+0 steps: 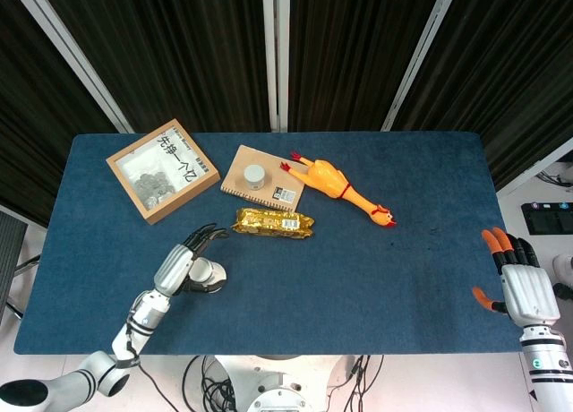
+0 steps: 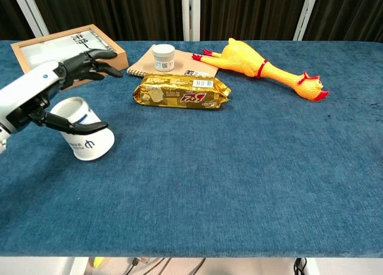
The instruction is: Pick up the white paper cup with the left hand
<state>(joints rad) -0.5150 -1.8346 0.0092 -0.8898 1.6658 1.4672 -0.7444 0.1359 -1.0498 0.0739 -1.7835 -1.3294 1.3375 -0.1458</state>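
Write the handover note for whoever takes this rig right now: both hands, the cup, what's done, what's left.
Left hand: fingers spread over the white paper cup, thumb along its near side; no firm grip visible.
Right hand: open, idle off the table's right edge, holding nothing.
Cup: upside down at the table's front left, apparently resting on the cloth, slightly tilted. The gold snack pack lies clear of it, farther back and to its right.
Done: left hand is at the cup.
Left: finish letting go of the cup and draw the hand away.
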